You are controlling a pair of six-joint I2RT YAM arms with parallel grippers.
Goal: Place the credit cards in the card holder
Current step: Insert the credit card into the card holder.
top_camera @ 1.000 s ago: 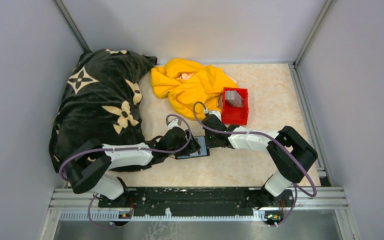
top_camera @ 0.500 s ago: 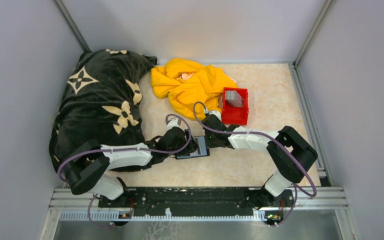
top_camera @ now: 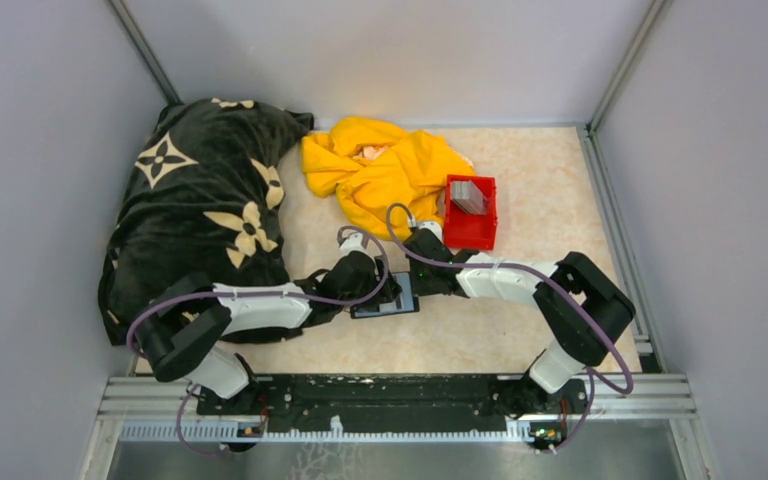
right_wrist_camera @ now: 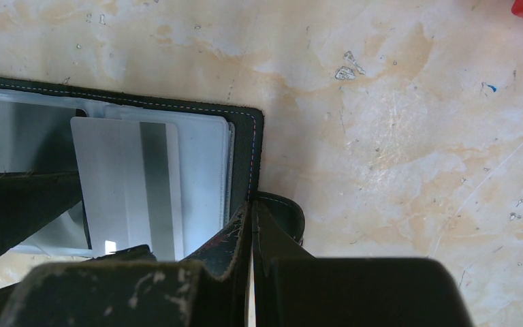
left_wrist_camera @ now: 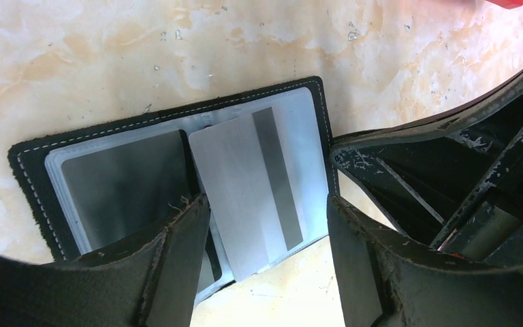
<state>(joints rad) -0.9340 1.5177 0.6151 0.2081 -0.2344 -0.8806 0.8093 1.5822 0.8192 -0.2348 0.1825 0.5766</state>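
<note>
The card holder [left_wrist_camera: 34,170], a black wallet, lies open on the table with clear slots facing up; it also shows in the top view [top_camera: 387,303] and the right wrist view [right_wrist_camera: 245,136]. One silver credit card [left_wrist_camera: 245,184] with a dark stripe lies on its right half, overhanging the near edge, and it shows in the right wrist view [right_wrist_camera: 126,184] too. My left gripper [left_wrist_camera: 265,272] is open, its fingers either side of that card. My right gripper [right_wrist_camera: 252,225] is shut on the wallet's right edge by the snap tab [right_wrist_camera: 289,218]. More grey cards [top_camera: 468,197] sit in the red bin.
The red bin [top_camera: 470,238] stands just behind the right gripper. A yellow cloth [top_camera: 385,170] lies at the back middle. A black patterned blanket [top_camera: 200,200] fills the left side. Both grippers [top_camera: 400,288] are close together over the wallet. Grey walls enclose the table.
My left arm has edged slightly to the right over the wallet. The right arm and the wallet have not moved.
</note>
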